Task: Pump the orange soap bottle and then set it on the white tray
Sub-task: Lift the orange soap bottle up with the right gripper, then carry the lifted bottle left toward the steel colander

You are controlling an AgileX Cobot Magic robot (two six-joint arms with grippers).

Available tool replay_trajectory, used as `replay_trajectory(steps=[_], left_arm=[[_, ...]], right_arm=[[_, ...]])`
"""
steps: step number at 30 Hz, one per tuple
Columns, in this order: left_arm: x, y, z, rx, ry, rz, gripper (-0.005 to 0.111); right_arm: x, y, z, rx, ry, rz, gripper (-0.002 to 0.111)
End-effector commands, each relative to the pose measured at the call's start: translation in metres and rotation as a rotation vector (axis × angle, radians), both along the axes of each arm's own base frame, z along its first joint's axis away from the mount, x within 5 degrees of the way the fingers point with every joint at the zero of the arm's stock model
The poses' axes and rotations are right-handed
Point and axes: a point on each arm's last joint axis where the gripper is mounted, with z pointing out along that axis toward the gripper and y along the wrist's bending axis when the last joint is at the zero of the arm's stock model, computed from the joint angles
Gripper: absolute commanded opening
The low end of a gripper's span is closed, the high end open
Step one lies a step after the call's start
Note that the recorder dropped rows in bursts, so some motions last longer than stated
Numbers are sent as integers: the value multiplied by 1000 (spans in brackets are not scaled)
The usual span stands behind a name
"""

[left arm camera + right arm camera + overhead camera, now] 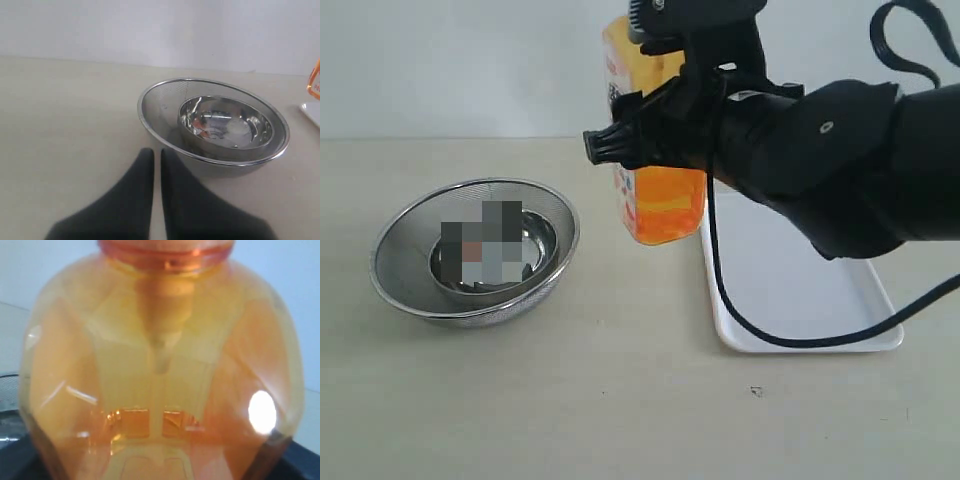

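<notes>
The orange soap bottle (pixel 660 200) is held slightly tilted at the left edge of the white tray (pixel 800 290). Its base looks well off the table. My right gripper (pixel 655 130) is around the bottle's upper body, one black finger (pixel 610 142) showing on its left side. The pump head is hidden by the arm at the top of the exterior view. The bottle (pixel 160 365) fills the right wrist view, with dark fingers (pixel 15 462) at its sides. My left gripper (pixel 157 152) is shut and empty, well above the table beside the strainer bowl.
A round steel mesh strainer bowl (pixel 475 250) with a smaller steel bowl (pixel 225 122) inside stands at the left. A black cable (pixel 760 335) from the right arm hangs across the tray's front left part. A corner of the tray (pixel 312 112) shows in the left wrist view.
</notes>
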Motion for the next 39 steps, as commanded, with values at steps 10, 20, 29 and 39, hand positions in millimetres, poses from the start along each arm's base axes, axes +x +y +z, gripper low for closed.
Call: replay_trajectory(steps=[10,20,29,39], left_arm=[[0,0,0,9,-7,3,5],[0,0,0,9,-7,3,5],[0,0,0,9,-7,3,5],[0,0,0,9,-7,3,5]], right_arm=[[-6,-13,-20,178,-248,-101,0],[-1,-7,-41,141,-245,-95,0],[-2,-2,-39,112,-265,-39,0],[-2,-2,-40,128,-257,-36,0]])
